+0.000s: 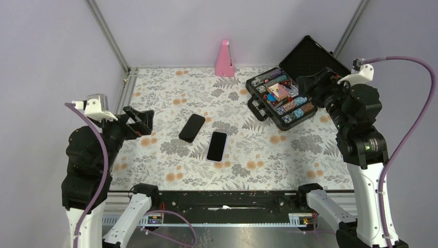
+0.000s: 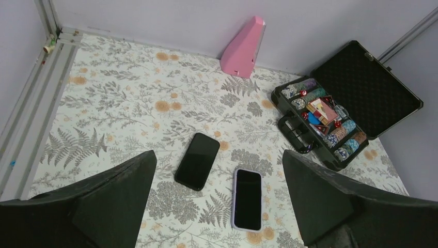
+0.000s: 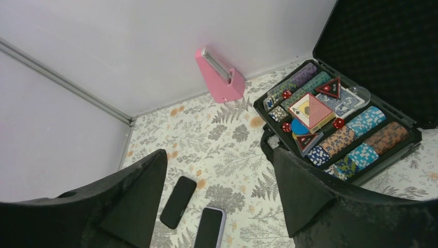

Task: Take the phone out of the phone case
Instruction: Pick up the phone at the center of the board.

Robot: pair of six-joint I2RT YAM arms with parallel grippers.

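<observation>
Both my arms hang above the near corners of the table, well apart from everything on it. My left gripper [image 2: 218, 154] has its fingers spread wide with nothing between them, and my right gripper [image 3: 219, 153] is spread wide too, also holding nothing.

The table [image 1: 165, 93] is covered by a cloth printed with grey ferns and orange blossoms. Near its middle lies the phone [image 2: 248, 199], screen up and dark, sitting inside the phone case [image 2: 234, 204], whose pale lilac rim shows all round it. Just beside it, on my left and a little farther back, lies a black slab [image 1: 192, 127] of the same shape, tilted slightly; I cannot tell whether it is a second phone or a cover. The two are near each other but not touching.

At the far right stands an open poker case [image 1: 281, 98], with its black foam-lined lid [image 1: 310, 57] tipped back toward the corner. Its tray holds rows of coloured chips, a deck of cards and small red dice. A pink wedge [image 1: 224, 59] stands upright against the back wall [image 1: 206, 26].

The walls are plain pale lilac, with aluminium posts [image 1: 108, 36] running up the two back corners. A metal rail [image 1: 126, 88] runs along the left edge of the cloth. A purple cable [image 1: 413, 124] loops from my right wrist.
</observation>
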